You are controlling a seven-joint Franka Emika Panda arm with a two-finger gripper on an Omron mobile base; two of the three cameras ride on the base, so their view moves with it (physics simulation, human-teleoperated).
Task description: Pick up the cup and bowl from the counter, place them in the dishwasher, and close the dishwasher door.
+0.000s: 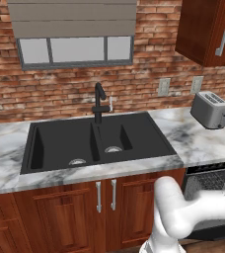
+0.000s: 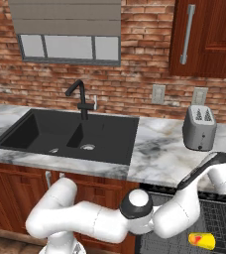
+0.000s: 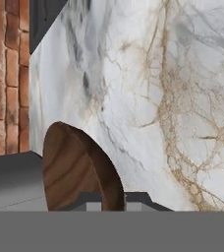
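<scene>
Nearest to us, in the hand view, our end effector (image 3: 113, 202) sits low at the six o'clock edge with its two dark fingertips (image 3: 92, 203) drawn close on either side of the rim of the bowl (image 3: 72, 167). We judge it clenched on that thin brown wall, an edge grip suited to a dish too wide to span. The bowl rests on the marble table (image 3: 148, 98), which is where the task has us collect it. In the right base view the arm reaches toward three o'clock, the wrist going out of frame over the table's right end. Below it, at five o'clock, the dishwasher (image 2: 219, 218) stands open with its wire rack exposed, and the cup (image 2: 202, 241) lies on its side in that rack, so we judge that half of the loading done. Farther back, the toaster (image 2: 199, 128) stands upright near the wall at two o'clock, the black sink (image 2: 70, 133) lies at nine o'clock, and the brick wall (image 2: 135, 79) closes the scene.
</scene>
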